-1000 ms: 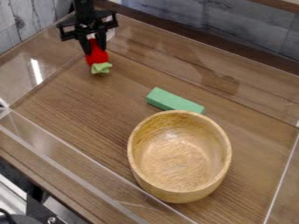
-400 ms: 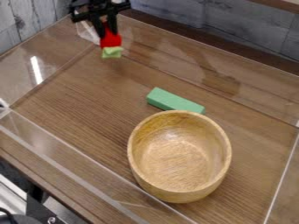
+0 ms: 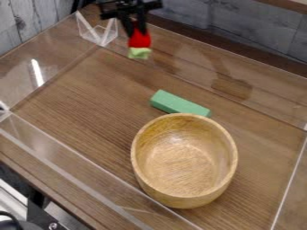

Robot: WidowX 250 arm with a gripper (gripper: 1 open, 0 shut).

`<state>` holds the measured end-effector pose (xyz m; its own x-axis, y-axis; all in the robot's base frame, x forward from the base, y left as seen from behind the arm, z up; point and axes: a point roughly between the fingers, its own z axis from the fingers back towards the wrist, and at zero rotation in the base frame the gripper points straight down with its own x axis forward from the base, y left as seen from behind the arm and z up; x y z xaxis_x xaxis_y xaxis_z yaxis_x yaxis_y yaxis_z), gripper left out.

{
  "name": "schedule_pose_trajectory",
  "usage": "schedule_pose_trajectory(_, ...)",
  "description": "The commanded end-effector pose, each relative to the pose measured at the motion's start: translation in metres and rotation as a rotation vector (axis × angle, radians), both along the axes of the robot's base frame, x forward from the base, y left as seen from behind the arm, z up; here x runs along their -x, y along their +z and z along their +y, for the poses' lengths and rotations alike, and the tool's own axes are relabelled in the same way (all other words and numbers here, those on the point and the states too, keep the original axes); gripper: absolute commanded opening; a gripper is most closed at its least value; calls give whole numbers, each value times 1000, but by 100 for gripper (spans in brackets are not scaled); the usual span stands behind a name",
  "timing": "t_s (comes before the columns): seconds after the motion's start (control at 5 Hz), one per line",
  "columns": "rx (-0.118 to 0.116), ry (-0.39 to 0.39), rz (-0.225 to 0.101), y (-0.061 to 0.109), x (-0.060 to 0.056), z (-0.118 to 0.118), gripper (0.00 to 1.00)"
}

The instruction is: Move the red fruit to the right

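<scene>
The red fruit (image 3: pixel 139 43), a small strawberry-like toy with a pale green cap pointing down, hangs above the wooden table near the back, left of centre. My gripper (image 3: pixel 135 30) comes down from the top edge and is shut on the red fruit's upper part. Its black fingers (image 3: pixel 128 29) flank the fruit. The fruit is lifted off the table surface.
A flat green rectangular block (image 3: pixel 180 103) lies mid-table. A large wooden bowl (image 3: pixel 184 159) stands in front of it. Clear acrylic walls (image 3: pixel 36 76) ring the wooden table (image 3: pixel 84 108); a stone-pattern wall runs behind.
My gripper has carried the red fruit up off the table and to the right, from the far left back corner toward the back centre.
</scene>
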<state>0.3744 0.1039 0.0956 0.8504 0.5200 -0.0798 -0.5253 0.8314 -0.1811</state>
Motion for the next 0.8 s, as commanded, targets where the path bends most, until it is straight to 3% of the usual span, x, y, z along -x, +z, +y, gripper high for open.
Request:
schedule_pose_trajectory(0.0,-29,-91,-100,39,3,-29,0)
schedule_pose_trajectory(0.2,-29,-125,-98,36,5,-61,0)
schedule_pose_trajectory(0.4,-31,-154,-93,32,10,-86,100)
schedule_pose_trajectory(0.6,-37,-136,-88,30,14,-92,0)
